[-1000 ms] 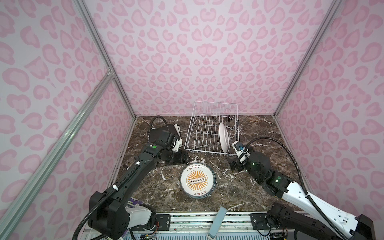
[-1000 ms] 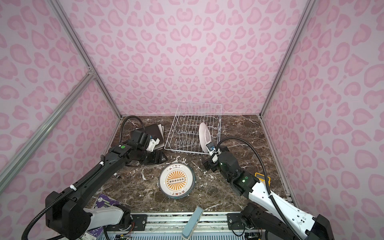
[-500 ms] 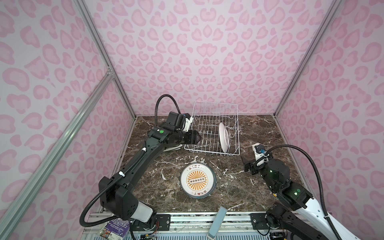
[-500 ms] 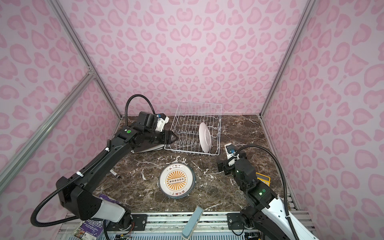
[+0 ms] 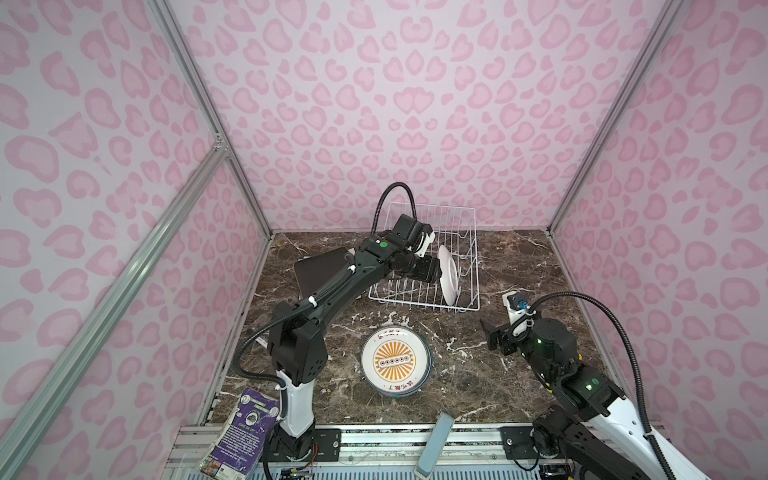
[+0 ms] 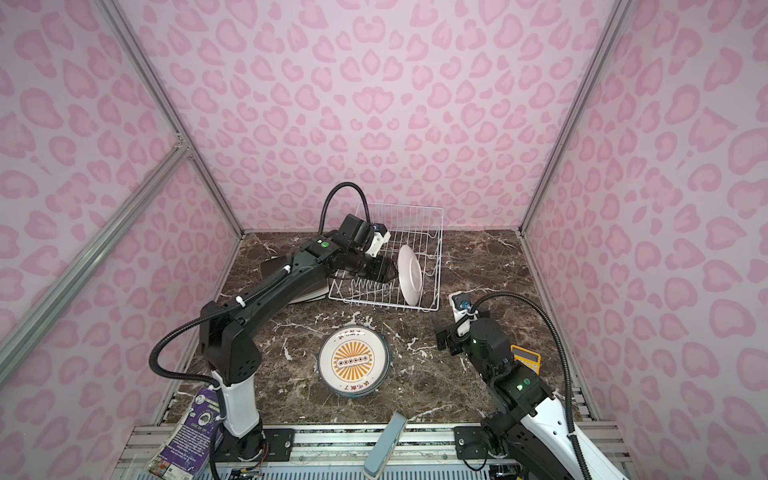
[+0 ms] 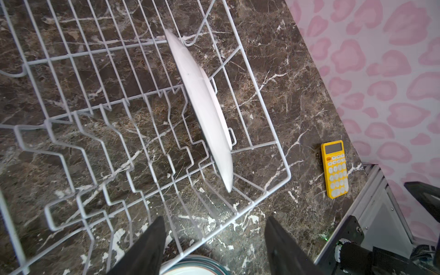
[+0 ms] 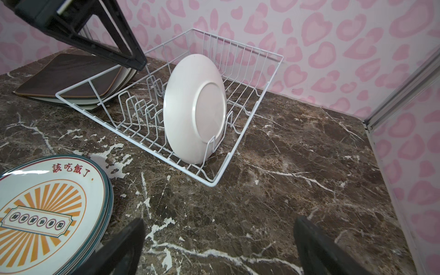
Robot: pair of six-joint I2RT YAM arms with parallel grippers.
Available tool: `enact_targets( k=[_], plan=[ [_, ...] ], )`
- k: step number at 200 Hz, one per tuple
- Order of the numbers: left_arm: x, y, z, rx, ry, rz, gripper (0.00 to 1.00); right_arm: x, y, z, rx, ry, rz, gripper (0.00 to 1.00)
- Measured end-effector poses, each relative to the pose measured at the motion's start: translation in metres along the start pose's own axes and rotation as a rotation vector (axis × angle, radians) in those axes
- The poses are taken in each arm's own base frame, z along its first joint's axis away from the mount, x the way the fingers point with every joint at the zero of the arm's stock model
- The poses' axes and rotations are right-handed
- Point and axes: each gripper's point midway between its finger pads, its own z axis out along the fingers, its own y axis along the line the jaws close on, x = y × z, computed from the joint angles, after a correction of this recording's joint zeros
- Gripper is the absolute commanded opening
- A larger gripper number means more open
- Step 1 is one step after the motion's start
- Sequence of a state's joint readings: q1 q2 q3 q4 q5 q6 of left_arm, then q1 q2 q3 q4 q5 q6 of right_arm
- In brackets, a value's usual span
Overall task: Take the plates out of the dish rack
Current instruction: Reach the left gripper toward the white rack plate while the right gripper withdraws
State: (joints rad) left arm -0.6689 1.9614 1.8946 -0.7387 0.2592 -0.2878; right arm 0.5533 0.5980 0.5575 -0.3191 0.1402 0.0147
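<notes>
Standing in dish rack — plate, just beside left jaws.

Pink leopard-spot walls on three sides, aluminium posts at the corners. Dark brown marble tabletop, white veins. Metal rail along near edge. Even light.

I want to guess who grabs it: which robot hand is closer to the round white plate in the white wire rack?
Left. The left gripper hovers over the wire rack, right beside the round white plate; the right gripper sits outside the rack.
</notes>
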Motion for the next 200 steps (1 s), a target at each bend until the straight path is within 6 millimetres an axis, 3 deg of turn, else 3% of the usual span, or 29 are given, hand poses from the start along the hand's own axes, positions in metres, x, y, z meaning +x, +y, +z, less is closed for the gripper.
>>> enact_targets(
  k=[67,103,139,154,176,200],
  plan=[
    [-0.007,-0.002,0.050,-0.012,0.023,-0.005,0.63,-0.020,-0.004,-0.004,0.006,-0.065,0.042,0.99],
    [-0.008,0.001,0.066,-0.010,0.018,-0.037,0.52,-0.025,-0.009,-0.007,0.019,-0.096,0.066,0.99],
    [-0.011,0.002,0.079,0.001,0.002,-0.078,0.51,-0.027,-0.019,-0.009,0.062,-0.098,0.083,0.99],
    [-0.013,0.002,0.085,0.012,-0.005,-0.098,0.47,-0.026,-0.023,-0.009,0.074,-0.094,0.090,0.99],
    [-0.013,0.001,0.092,0.027,-0.005,-0.130,0.32,-0.024,-0.025,-0.007,0.081,-0.083,0.096,0.99],
    [-0.014,-0.001,0.096,0.048,-0.016,-0.154,0.29,-0.023,-0.026,-0.010,0.084,-0.097,0.110,0.99]
  ],
)
